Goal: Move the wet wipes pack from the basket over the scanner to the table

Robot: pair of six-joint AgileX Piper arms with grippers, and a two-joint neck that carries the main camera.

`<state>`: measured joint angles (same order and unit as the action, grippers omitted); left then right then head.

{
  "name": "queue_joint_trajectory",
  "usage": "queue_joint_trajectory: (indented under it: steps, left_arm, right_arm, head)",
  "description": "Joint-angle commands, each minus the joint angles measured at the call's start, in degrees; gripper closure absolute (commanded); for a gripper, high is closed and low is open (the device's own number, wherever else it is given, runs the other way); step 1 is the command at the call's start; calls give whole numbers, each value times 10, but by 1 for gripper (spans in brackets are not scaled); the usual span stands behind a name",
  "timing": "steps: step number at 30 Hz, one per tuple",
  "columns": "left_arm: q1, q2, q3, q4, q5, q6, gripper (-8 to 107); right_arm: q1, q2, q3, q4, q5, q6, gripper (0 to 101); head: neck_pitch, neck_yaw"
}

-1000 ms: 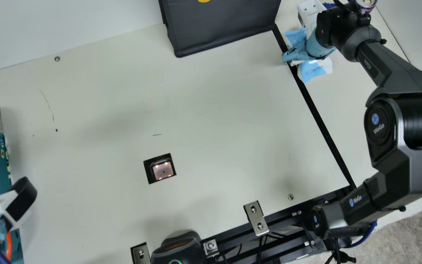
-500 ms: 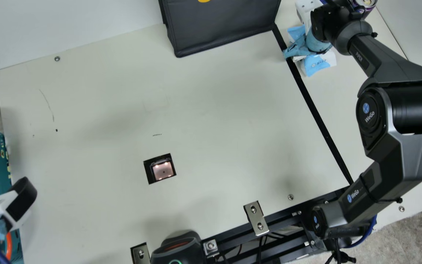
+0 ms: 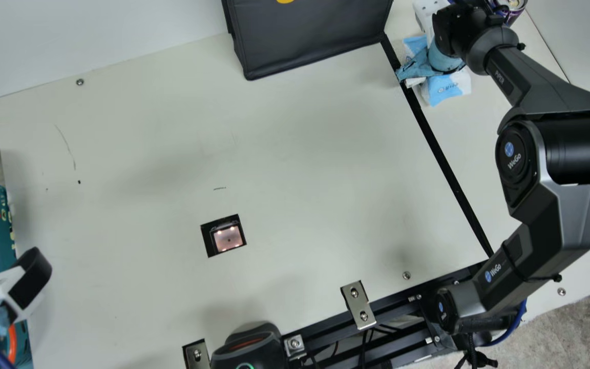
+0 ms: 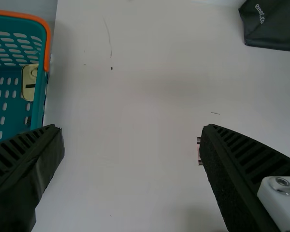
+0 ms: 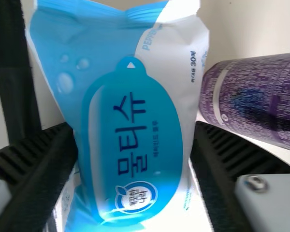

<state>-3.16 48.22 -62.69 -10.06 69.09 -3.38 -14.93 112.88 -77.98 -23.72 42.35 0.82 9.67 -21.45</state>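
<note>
Right wrist view: the right gripper (image 5: 134, 129) is letting go of the wet wipes pack (image 5: 130, 169) between its ribbed fingers, one along each long side. The pack's long axis runs crosswise to the squeeze, so opening should free both sides together.

In the main view the pack is toward two o'clock from the middle of the table (image 3: 295, 154), next to the black strip (image 3: 441, 148) and well apart from the scanner (image 3: 228, 238), which sits between seven and eight o'clock from it. Whether its underside touches the tabletop, I can't tell.

The right arm (image 3: 556, 154) is clearly the nearer one. The left gripper (image 4: 133, 128) stands wide apart with nothing in it, near the basket (image 3: 3, 225) — around nine o'clock in the main view.

The scanning part looks done, I'd judge; what remains is to finish the release gently. The purple can (image 5: 253, 99) is close beside one finger — spreading too wide could nudge it.
</note>
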Motion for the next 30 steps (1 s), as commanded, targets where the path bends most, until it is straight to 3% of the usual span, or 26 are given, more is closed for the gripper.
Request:
queue_joint_trajectory:
  steps: [1,20,30]
  left_arm:
    - [0,0,0,0,0,0,9]
    - [0,0,0,0,0,0,9]
    - [0,0,0,0,0,0,9]
  right_arm:
    - [2,-2,2,11,7,1,6]
    - [16,-40,5,12,51,44,6]
    - [41,-87,8,-32,82,73,6]
  head:
    - [-17,-1]
    - [-17,-1]
    - [-17,-1]
